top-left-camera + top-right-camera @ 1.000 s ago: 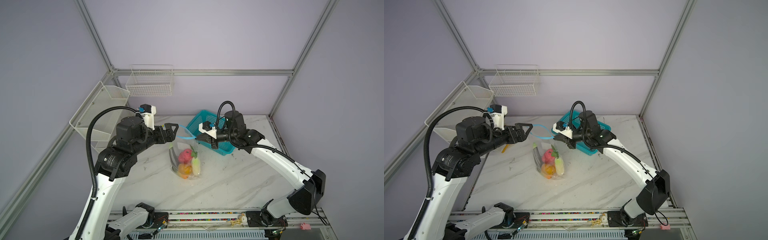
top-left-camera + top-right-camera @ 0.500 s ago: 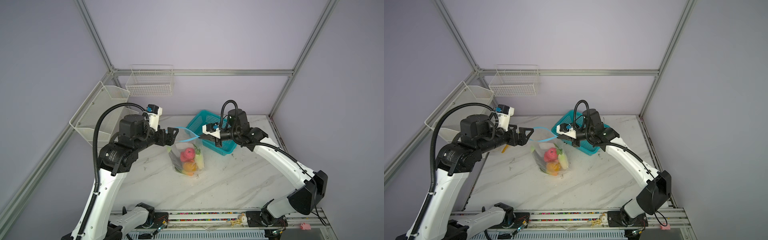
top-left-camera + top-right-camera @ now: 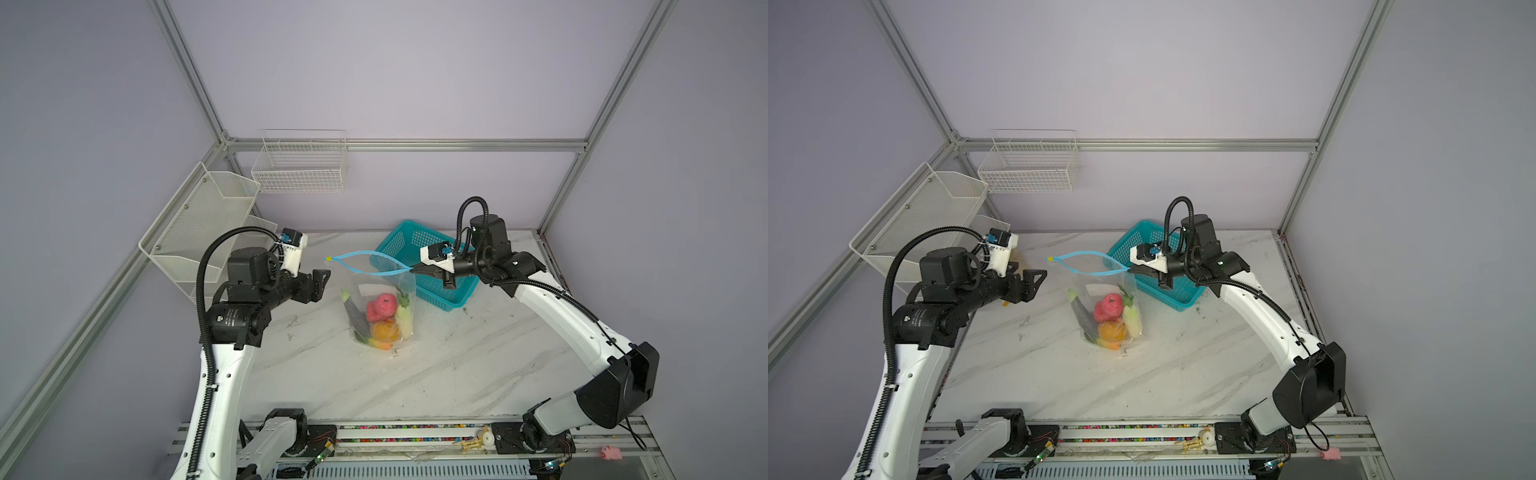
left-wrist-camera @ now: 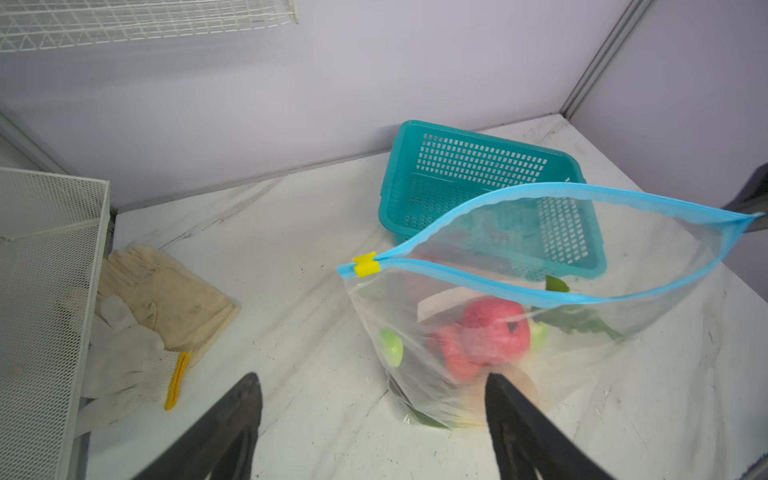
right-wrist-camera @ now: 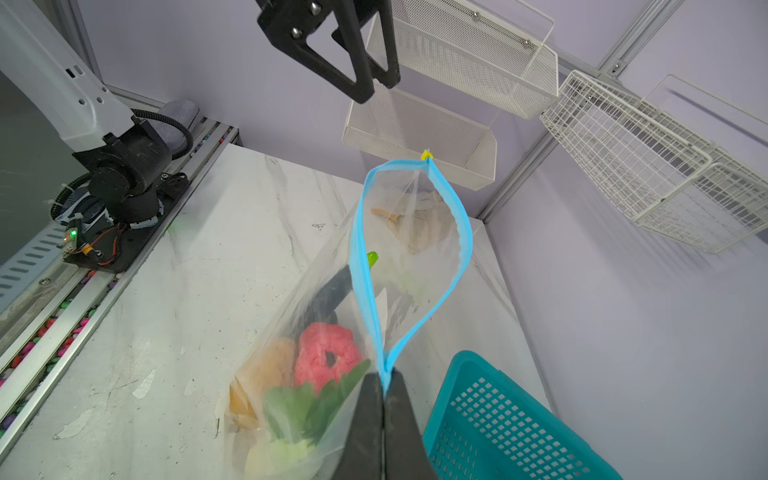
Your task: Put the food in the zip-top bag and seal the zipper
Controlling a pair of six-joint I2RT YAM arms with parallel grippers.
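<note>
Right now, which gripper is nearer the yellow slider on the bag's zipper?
Left. The left gripper is open, just short of the yellow slider and not touching it. The right gripper is shut on the zipper at the end opposite the slider.

Clear zip-top bag [image 4: 374, 316], light-blue zipper [image 5: 465, 241], yellow slider [image 4: 365, 264], pink-red food piece [image 4: 494, 328], orange fruit [image 3: 384, 330], teal perforated basket [image 4: 478, 162], white table [image 3: 457, 374] with grey veins, cream gloves [image 4: 166, 291], lilac walls [image 3: 415, 62]

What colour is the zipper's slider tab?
The slider tab is yellow; left wrist view shows it best.
</note>
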